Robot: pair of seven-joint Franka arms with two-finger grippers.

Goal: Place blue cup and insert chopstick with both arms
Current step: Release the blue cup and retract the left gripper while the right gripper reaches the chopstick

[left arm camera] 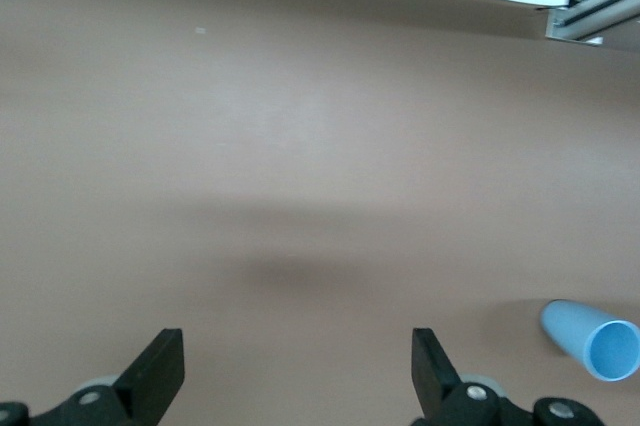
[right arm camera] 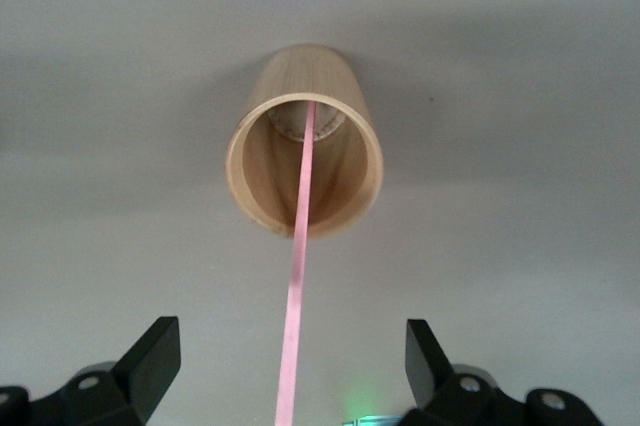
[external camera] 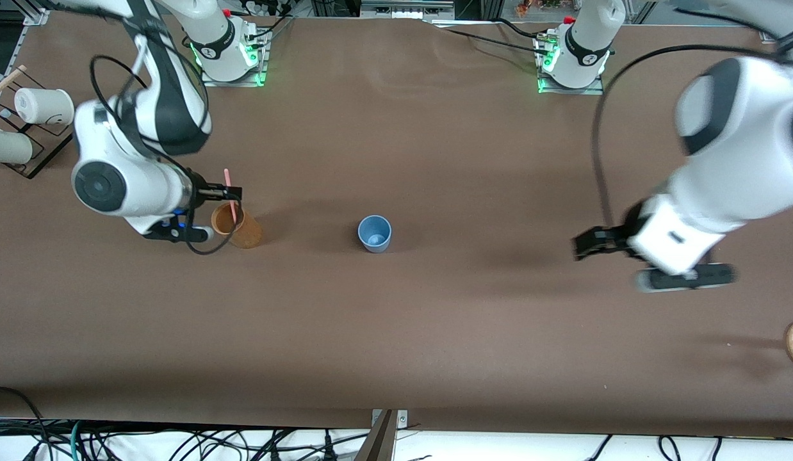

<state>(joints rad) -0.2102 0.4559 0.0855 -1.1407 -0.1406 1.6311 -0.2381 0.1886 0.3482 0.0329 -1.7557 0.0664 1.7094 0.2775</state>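
The blue cup (external camera: 375,233) stood upright and empty near the middle of the brown table (external camera: 435,333), so its placing looked done, while the insertion did not: the pink chopstick (external camera: 230,194) leaned inside the tan wooden cup (external camera: 237,226), which stood toward the right arm's end of the table, level with the blue cup. The right gripper (external camera: 235,191) hung over the tan cup's rim with the chopstick's upper part between its fingers; in the right wrist view those fingers (right arm camera: 150,354) were spread wide and clear of the stick, so nothing was gripped. The left gripper (external camera: 582,245) hung over bare table toward the left arm's end, well apart from the blue cup, its fingers (left arm camera: 160,371) parted and empty, moving fast. Judging by this, what remained was to grasp the chopstick, carry it across and drop it into the blue cup. No brand or writing could be read on either cup
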